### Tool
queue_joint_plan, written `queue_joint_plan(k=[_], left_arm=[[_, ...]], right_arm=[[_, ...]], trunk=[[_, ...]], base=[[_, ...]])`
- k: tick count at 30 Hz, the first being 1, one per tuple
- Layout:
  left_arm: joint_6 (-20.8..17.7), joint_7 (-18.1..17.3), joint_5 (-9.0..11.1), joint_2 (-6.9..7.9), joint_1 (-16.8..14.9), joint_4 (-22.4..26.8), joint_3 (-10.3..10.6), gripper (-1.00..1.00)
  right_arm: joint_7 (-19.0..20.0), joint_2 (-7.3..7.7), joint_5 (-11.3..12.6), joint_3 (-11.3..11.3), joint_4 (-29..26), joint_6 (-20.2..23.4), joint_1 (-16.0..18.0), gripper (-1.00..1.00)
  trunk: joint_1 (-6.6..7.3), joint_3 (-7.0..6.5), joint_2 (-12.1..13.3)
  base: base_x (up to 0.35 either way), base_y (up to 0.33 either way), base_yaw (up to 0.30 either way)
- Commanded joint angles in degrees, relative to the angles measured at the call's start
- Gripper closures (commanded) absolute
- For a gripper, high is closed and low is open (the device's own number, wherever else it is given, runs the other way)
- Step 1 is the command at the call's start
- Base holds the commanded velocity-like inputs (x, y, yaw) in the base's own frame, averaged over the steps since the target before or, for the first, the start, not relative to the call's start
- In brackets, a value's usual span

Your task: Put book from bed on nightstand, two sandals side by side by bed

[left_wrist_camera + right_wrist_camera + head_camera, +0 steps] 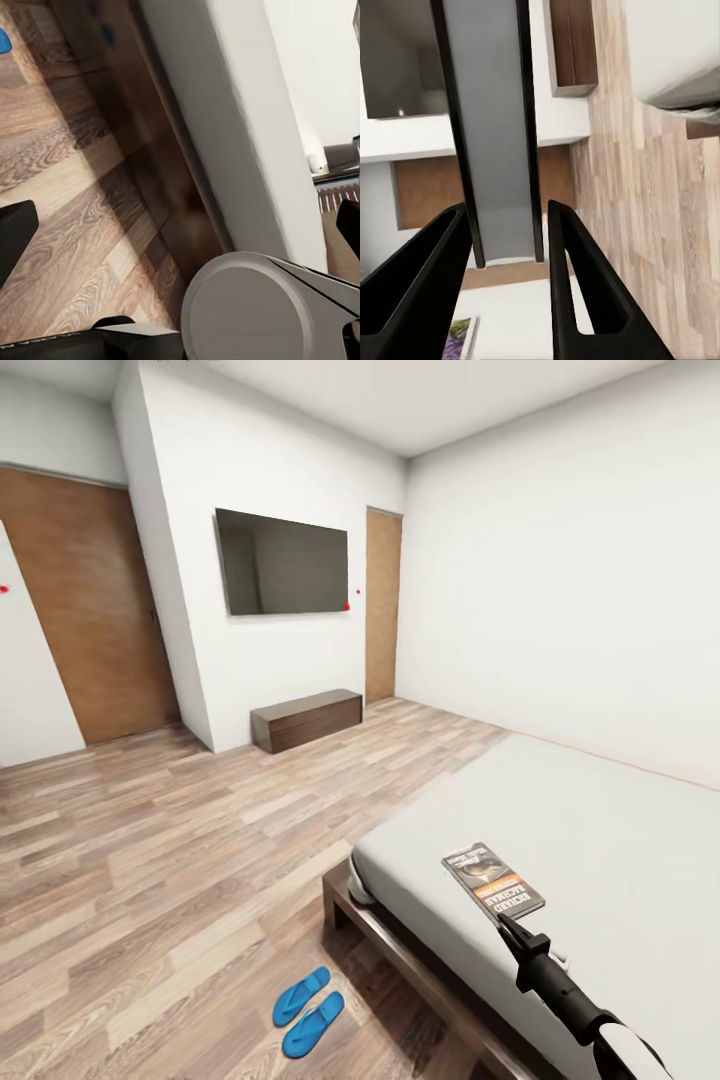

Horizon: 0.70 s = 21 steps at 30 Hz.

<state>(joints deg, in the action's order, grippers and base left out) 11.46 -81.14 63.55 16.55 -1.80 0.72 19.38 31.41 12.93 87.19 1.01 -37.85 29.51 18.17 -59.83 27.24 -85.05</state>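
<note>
Book vs right gripper: the book (493, 884) is held in the right gripper (512, 932), its fingers on the book's near end.
Book's long axis: it runs diagonally, from upper left down toward the gripper, roughly in line with the arm.
Nearer arm: the right one, by my reading; the left gripper's black finger (13, 238) shows low, over the floor beside the bed frame.
Right gripper's state: in the right wrist view its two black fingers (424, 281) have the book between them — holding it.
Left gripper's state: cannot tell.
Surface: the bed (600, 830) has a plain grey mattress on a dark wooden frame.
Sandals: the two blue sandals (308, 1010) lie close together on the floor (150, 860) near the bed's foot corner, roughly parallel.
Room: white walls, a wall television (282, 563), a low dark bench (306, 719) under it, two wooden doors.
</note>
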Motion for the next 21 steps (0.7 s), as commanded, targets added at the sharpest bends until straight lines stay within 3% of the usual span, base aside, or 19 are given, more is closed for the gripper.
queue_joint_plan(k=[1, 8, 14, 21], left_arm=[[0.49, -0.02, 0.43, -0.02, -0.04, -0.02, 0.48, -1.0], [0.51, 0.65, 0.51, -0.64, -0.04, -0.08, 0.35, -1.0], [0.82, 2.42, 1.1, -2.28, -0.04, -0.1, 0.07, -1.0], [2.03, 7.73, 7.45, -4.98, 0.32, -0.11, -0.39, -1.0]], right_arm=[[-0.03, 0.02, 0.62, 0.13, -0.03, 0.55, 0.03, 1.0], [-0.03, 0.02, 0.62, 0.13, -0.03, 0.55, 0.03, 1.0], [-0.03, 0.01, 0.62, 0.13, -0.03, 0.56, 0.03, 1.0], [-0.03, -0.01, 0.62, 0.13, -0.03, 0.55, 0.03, 1.0]], trunk=[[0.0, 0.08, -0.03], [0.0, 0.23, -0.03], [0.0, 0.36, -0.03], [0.0, 0.51, -0.03]], base=[[0.0, 0.078, 0.242], [0.0, 0.032, 0.242], [0.0, 0.006, 0.242], [0.0, 0.001, 0.242]])
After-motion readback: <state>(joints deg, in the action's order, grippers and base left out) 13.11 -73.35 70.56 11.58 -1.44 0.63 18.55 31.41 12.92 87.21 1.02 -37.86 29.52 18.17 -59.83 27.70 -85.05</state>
